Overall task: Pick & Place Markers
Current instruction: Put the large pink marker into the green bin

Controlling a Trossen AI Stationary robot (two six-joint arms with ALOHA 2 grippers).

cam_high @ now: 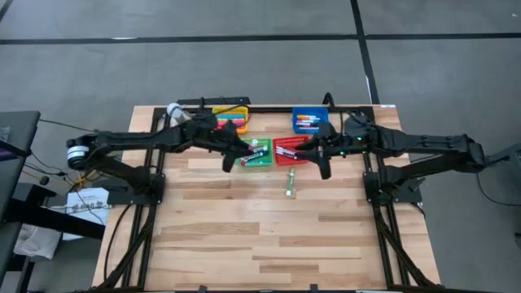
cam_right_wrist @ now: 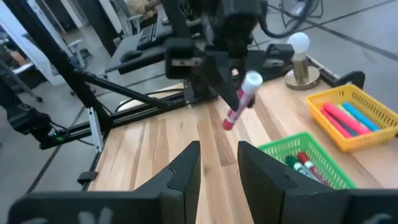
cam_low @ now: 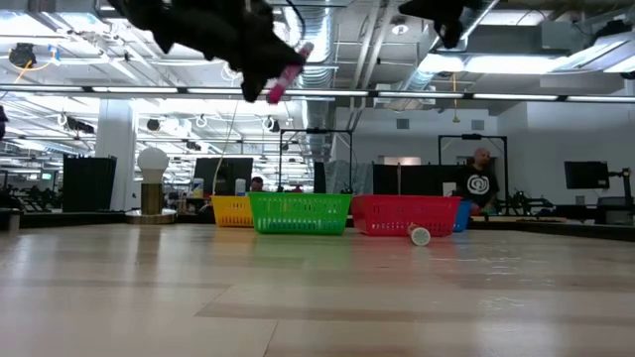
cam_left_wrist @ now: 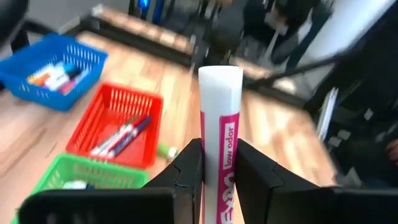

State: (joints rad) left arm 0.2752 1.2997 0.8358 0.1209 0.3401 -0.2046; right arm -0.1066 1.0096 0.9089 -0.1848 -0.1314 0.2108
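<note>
**Inspector A:** State of the left gripper (cam_left_wrist: 217, 180)?

**Inspector B:** Clamped on a pink-and-white marker (cam_left_wrist: 219, 124). In the left wrist view both fingers press its sides, and the white end stands out well past the fingertips. In the low view the marker hangs high above the table (cam_high: 244, 236), tilted, pink end down.

**Inspector A:** Where does it sit relative to the baskets?

**Inspector B:** From overhead, the left gripper is by the near left side of the green basket (cam_high: 256, 154), with the yellow basket (cam_high: 230, 114) behind it. The yellow one already holds pink and blue markers; the green one holds red and green ones. I judge the yellow basket the likelier drop, though the task line does not say so.

**Inspector A:** And the right gripper (cam_right_wrist: 219, 165)?

**Inspector B:** Fingers apart and empty, over the near edge of the red basket (cam_high: 291, 150). It is the nearer arm to the loose green marker (cam_high: 289, 182) lying on the table just in front of that basket, long axis running roughly front to back.

**Inspector A:** Clearance?

**Inspector B:** The two grippers are near each other across the green and red baskets. The front half of the table offers room for moving. The blue basket (cam_high: 309, 120) stands behind the right gripper.
</note>
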